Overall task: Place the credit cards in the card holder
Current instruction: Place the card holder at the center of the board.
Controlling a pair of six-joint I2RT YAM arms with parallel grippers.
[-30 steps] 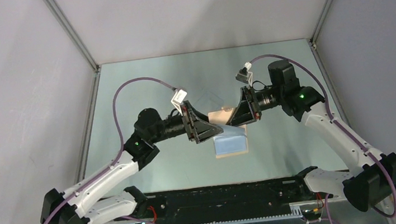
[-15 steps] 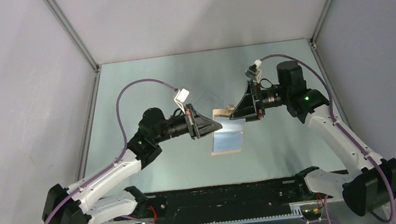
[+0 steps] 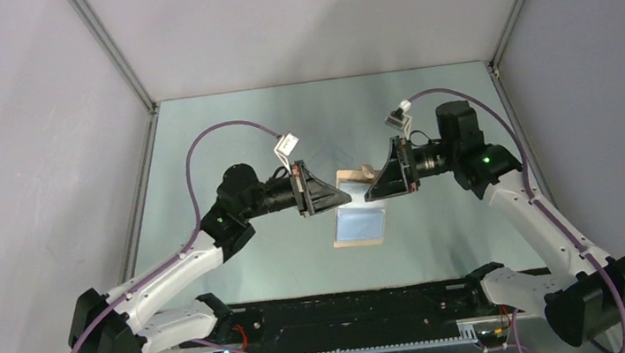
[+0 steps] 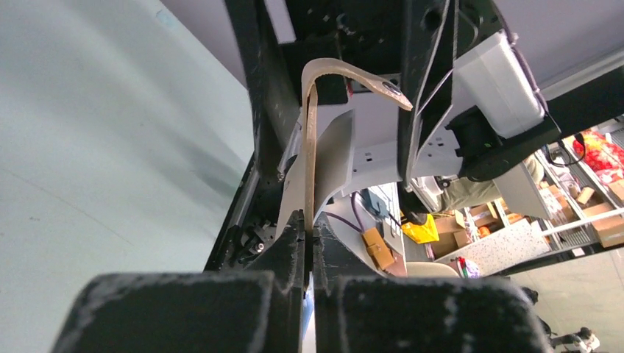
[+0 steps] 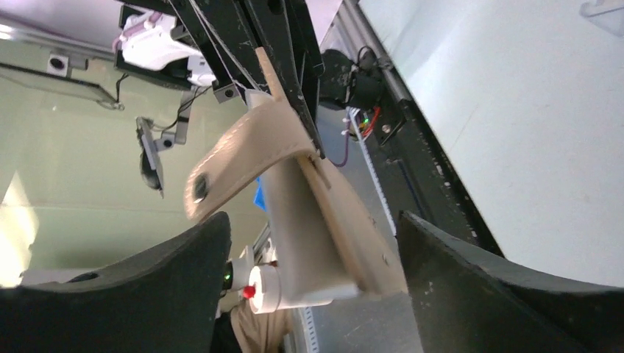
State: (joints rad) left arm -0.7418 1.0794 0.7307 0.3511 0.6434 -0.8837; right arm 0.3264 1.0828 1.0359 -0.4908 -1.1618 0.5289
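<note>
Card holder [image 4: 310, 147] pinched in left gripper [image 4: 309, 232], right gripper [image 5: 313, 235] spread.

Table [image 3: 226, 151]: a pale grey-green top is being shown, with light being reflected off it.
Walls [image 3: 19, 130]: the table is being enclosed on three sides by plain grey panels.
Frame posts [image 3: 113, 53]: the far corners are being marked by slanting metal bars.
Black strip [image 3: 360, 309]: the table's near edge is being covered by it.
Clear box [image 3: 321, 152]: only a faint outline is being seen, on the table's far half.
Cardboard boxes [image 4: 379, 250]: being glimpsed beyond the table, just beside a yellow object [image 4: 421, 229].
</note>
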